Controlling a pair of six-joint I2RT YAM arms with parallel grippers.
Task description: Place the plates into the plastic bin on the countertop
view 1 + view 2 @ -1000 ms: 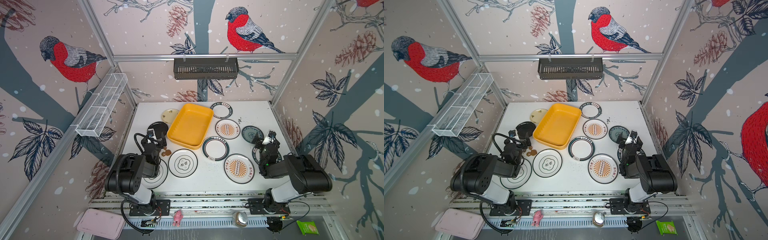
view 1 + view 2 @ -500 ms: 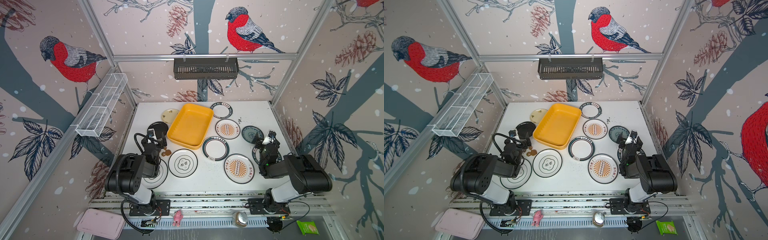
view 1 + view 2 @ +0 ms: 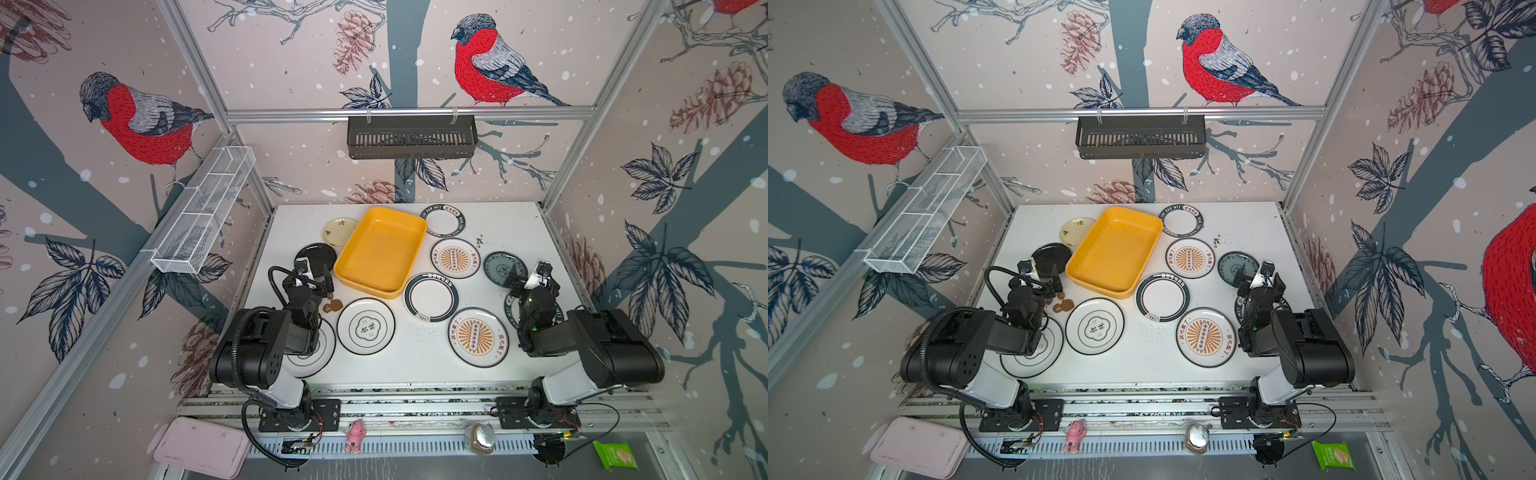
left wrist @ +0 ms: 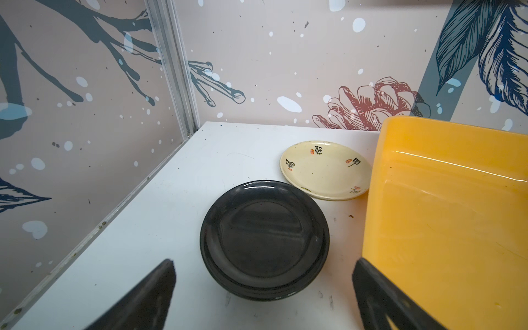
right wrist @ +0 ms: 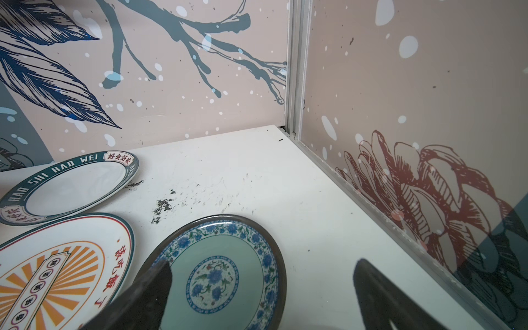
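In both top views I read the plastic bin (image 3: 380, 253) lying askew in the upper centre of the countertop (image 3: 503, 226), the plates (image 3: 365, 326) spread around it on the white surface. The cream plate (image 3: 340, 231) and black plate (image 3: 320, 251) sit just left of it. The left gripper (image 3: 309, 282) stands at centre left over the black plate's near edge, jaws spread, holding nothing. The right gripper (image 3: 534, 286) stands at centre right beside the teal plate (image 3: 498, 266), jaws likewise spread and free.

In the left wrist view the black plate (image 4: 264, 240) fills the lower centre, framed by two dark fingers (image 4: 151, 294) set wide apart. The cream plate (image 4: 325, 170) lies above it; the plastic bin (image 4: 445, 214) occupies the right side.

In the right wrist view the teal plate (image 5: 225, 274) sits at lower centre, one finger overlapping its left rim in the frame; contact I cannot confirm. The sunburst plate (image 5: 57, 271) is at lower left, the lettered plate (image 5: 68, 183) above it.
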